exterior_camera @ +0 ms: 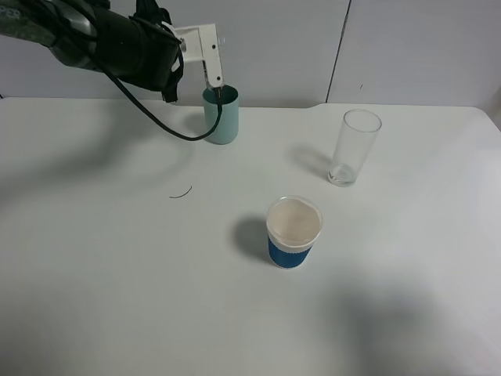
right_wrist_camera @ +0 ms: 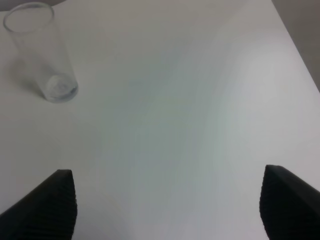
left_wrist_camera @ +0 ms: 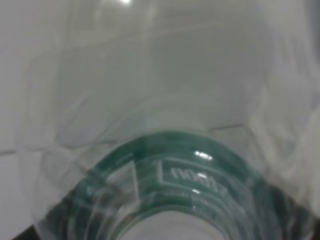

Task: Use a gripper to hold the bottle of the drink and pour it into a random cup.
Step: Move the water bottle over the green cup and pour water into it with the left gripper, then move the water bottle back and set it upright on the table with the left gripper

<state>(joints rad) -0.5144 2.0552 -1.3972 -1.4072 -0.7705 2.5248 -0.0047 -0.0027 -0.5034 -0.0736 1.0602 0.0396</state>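
Bright, even light; soft shadows on table (exterior_camera: 117, 298); bottle (left_wrist_camera: 165, 165) blurred, glare spot.

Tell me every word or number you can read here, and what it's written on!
Green label band on the clear plastic bottle: white print inside a box outline, too blurred to read.
Thick black robot arm: small white letters cut off at the picture's edge, perhaps "PER", not certain.
White paper cup with blue sleeve, plain teal-green cup, tall clear glass: no writing visible.
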